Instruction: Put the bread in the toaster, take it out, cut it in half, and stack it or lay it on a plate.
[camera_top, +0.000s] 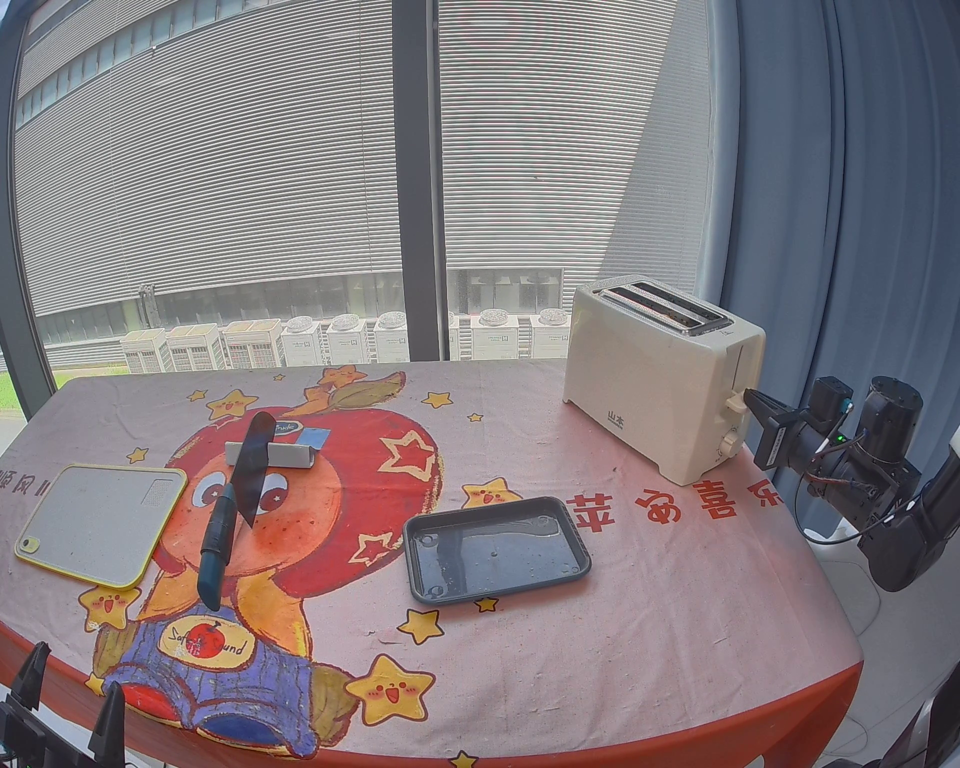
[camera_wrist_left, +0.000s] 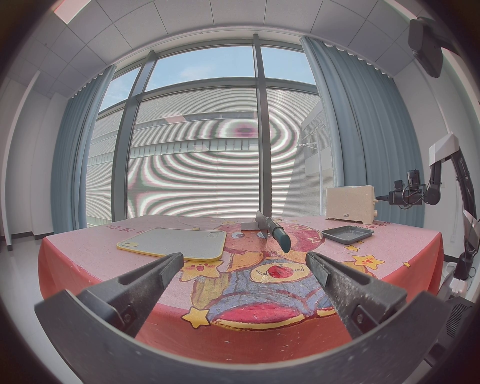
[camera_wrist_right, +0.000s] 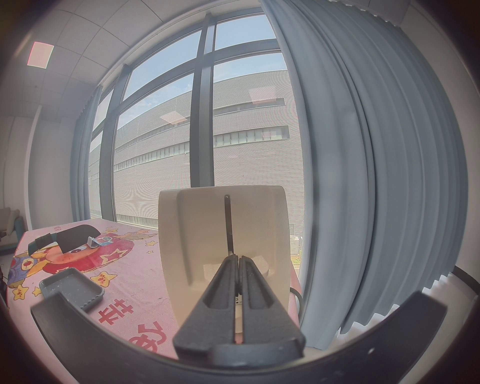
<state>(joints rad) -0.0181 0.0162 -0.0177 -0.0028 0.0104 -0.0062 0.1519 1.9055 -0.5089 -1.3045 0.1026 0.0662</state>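
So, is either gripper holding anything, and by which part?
Nothing: the left gripper is open and empty; the right gripper is shut, tips at the toaster lever.

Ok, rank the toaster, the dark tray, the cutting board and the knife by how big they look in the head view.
1. cream plastic two-slot toaster
2 and 3. dark rectangular plastic tray and white yellow-edged plastic cutting board, about alike, so unranked
4. blue-handled black-bladed knife, long but thin

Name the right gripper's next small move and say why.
Probably press the lever of the toaster downward. The right gripper, shut, has its tips at that lever, on the toaster's end face; the cutting board and tray hold no bread yet. Whether bread sits in the slots cannot be told.
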